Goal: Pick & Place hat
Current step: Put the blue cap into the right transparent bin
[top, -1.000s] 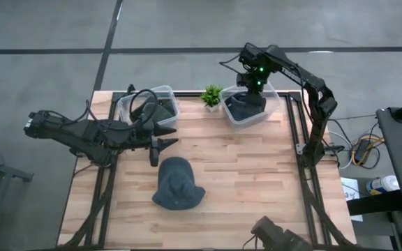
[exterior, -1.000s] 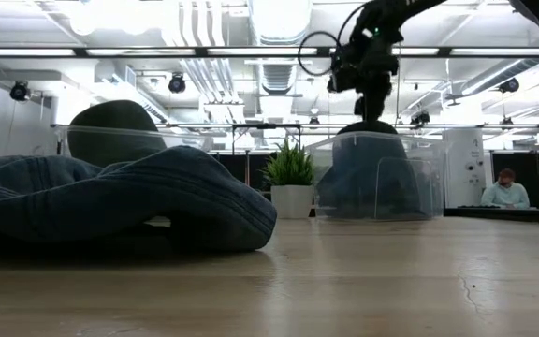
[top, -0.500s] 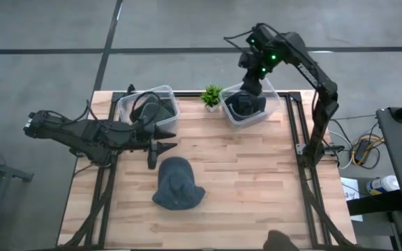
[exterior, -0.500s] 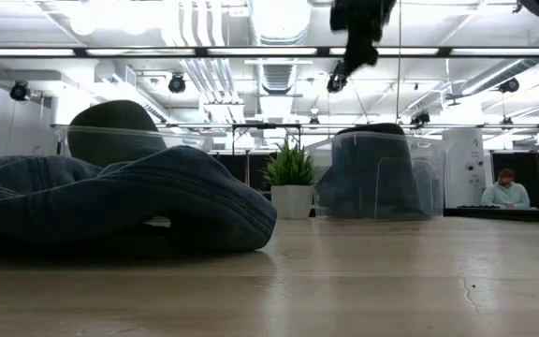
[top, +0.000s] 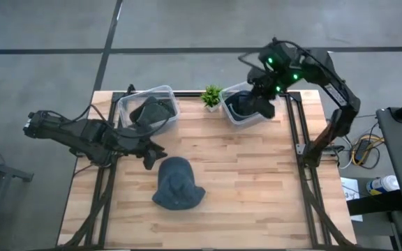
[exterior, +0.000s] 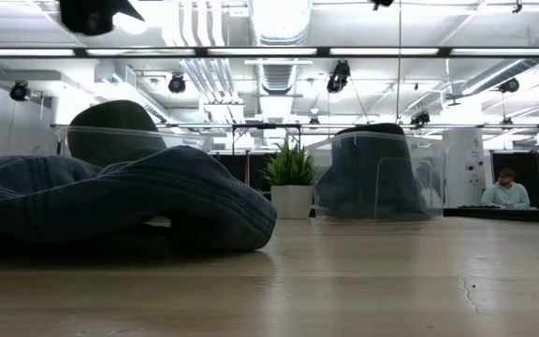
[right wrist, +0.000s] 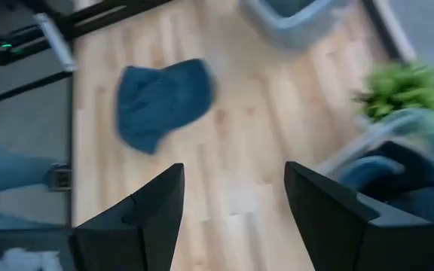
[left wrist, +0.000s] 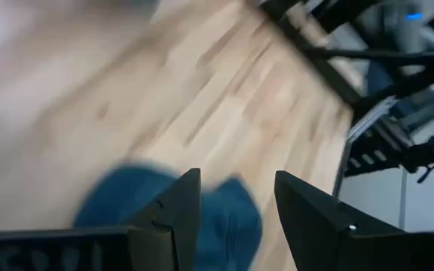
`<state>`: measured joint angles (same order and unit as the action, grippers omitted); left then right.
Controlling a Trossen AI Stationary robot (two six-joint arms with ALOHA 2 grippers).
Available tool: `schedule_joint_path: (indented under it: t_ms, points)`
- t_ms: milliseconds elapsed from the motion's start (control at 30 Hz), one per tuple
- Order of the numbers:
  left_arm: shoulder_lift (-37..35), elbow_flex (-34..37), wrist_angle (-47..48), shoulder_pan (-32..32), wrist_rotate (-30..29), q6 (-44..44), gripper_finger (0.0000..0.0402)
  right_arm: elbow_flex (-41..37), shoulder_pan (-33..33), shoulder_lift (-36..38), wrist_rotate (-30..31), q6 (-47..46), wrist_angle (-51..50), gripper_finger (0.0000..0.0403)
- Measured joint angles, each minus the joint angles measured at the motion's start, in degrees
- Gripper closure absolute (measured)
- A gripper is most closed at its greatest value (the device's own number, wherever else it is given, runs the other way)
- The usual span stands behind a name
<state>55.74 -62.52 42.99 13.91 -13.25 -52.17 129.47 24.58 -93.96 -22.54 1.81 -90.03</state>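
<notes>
Blue hat [top: 178, 183] lies flat on the wooden table [top: 257, 181], seen from above, with the left gripper [top: 147, 155] just beside it. Right gripper [top: 262, 104] hangs over a clear bin [top: 237, 116]. Both wrist views show fingers apart, holding nothing.

Potted plant [top: 211, 96], seated person [exterior: 506, 190]

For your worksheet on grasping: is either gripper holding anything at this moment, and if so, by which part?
Nothing is held. The left gripper is open above the blue hat on the table; the right gripper is open and empty near the right bin.
</notes>
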Motion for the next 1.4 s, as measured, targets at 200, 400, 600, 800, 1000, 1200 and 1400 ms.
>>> schedule_joint_path:
  t_ms: [200, 400, 600, 800, 1000, 1200, 1400]
  points:
    - [0.44, 0.0, 6.93, 0.29, 6.15, -12.59, 0.0239, -5.97, -7.67, 4.72, 3.31, -7.12, 0.33, 0.0181]
    - [3.04, 0.11, 9.56, 0.92, 11.47, -16.44, 0.0239, -16.6, -14.34, 9.37, 9.55, -12.8, 6.52, 0.0182]
    - [7.66, 1.03, 10.63, 1.93, 15.94, -22.79, 0.0239, -29.77, -20.58, 14.04, 12.18, -22.44, 20.52, 0.0182]
    - [14.08, 1.05, 10.68, 3.65, 18.75, -24.0, 0.0239, -41.85, -26.7, 16.85, 13.31, -28.44, 33.54, 0.0182]
    - [21.36, 1.07, 10.74, 3.67, 19.75, -24.75, 0.0239, -51.13, -30.44, 17.41, 14.22, -34.11, 44.87, 0.0182]
    - [28.02, 1.16, 10.7, 3.78, 22.19, -24.22, 0.0239, -55.58, -33.12, 17.19, 14.2, -37.36, 55.06, 0.0182]
    - [31.98, 2.64, 10.37, 3.78, 22.1, -21.3, 0.0239, -55.8, -34.35, 17.1, 14.23, -37.91, 58.12, 0.0182]
